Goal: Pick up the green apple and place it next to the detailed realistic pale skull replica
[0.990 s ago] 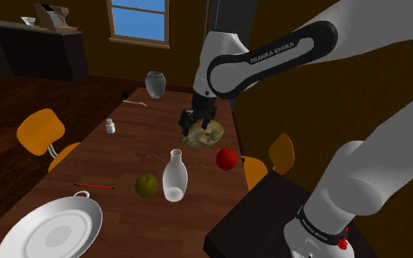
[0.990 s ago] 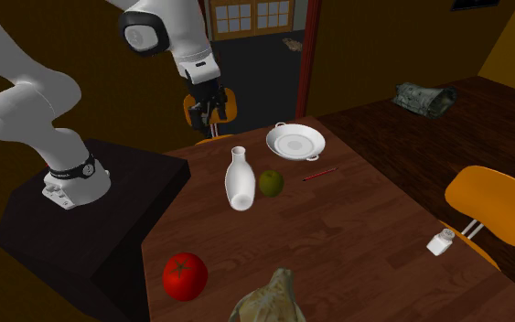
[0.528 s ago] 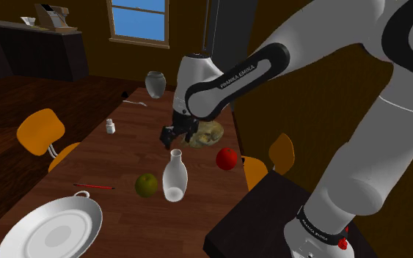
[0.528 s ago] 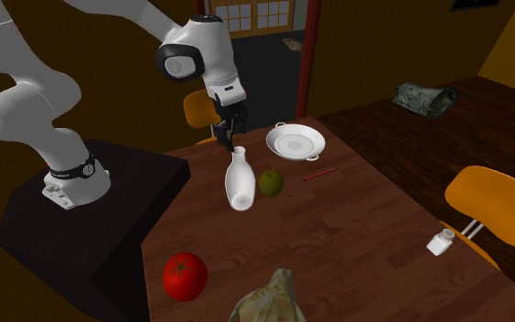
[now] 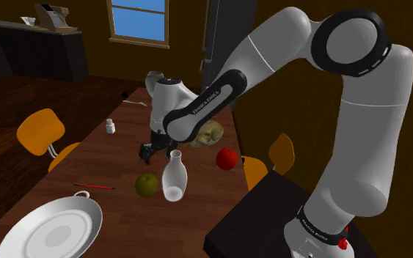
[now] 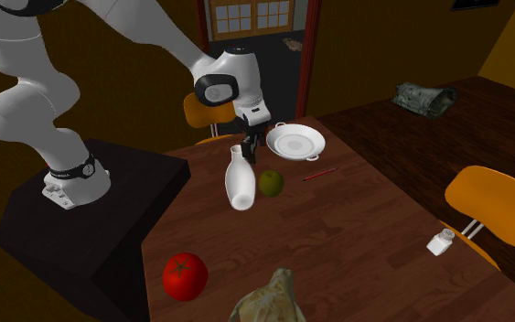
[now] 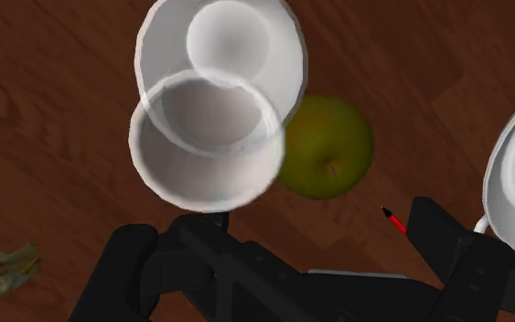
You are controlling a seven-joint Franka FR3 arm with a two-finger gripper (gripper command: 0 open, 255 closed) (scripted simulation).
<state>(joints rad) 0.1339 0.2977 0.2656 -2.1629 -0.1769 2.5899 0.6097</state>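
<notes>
Several things lie on the dark wooden table (image 5: 117, 157), and I take them from the shoulder view's left. First comes the white two-handled plate (image 5: 50, 231) at the near corner, then the thin red pencil (image 5: 93, 186). Next is the green apple (image 5: 147, 185), resting on the wood just beside the tall white bottle (image 5: 173, 176). My gripper (image 5: 150, 151) hangs over the table above the apple, close by the bottle's neck. In the wrist view its two black fingers (image 7: 127, 263) stand wide apart and clasp nothing, with the apple lying ahead of them. Beyond the bottle, partly behind my forearm, sits the pale skull (image 5: 213, 134), well apart from the apple. The red tomato (image 5: 227, 158) lies just beside the skull, near the table's edge.
</notes>
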